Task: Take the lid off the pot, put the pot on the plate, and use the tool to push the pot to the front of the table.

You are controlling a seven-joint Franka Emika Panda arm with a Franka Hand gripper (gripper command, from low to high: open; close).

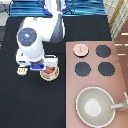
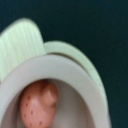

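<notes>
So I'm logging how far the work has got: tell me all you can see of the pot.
The pot is small, round and pink, looks like plastic, and stands upright and uncovered, with reddish speckled contents showing inside. It sits on the cream plate, on the black table, at the exterior view's left of the stove. The lid lies apart on the stove. The claw hangs directly over it.

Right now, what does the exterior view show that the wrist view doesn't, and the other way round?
Only the exterior view shows the hand over the pot, the lid lying on the stove, the tool and the grey pan. Only the wrist view shows the reddish speckled contents up close. Both show the pot sitting uncovered on the plate.
</notes>
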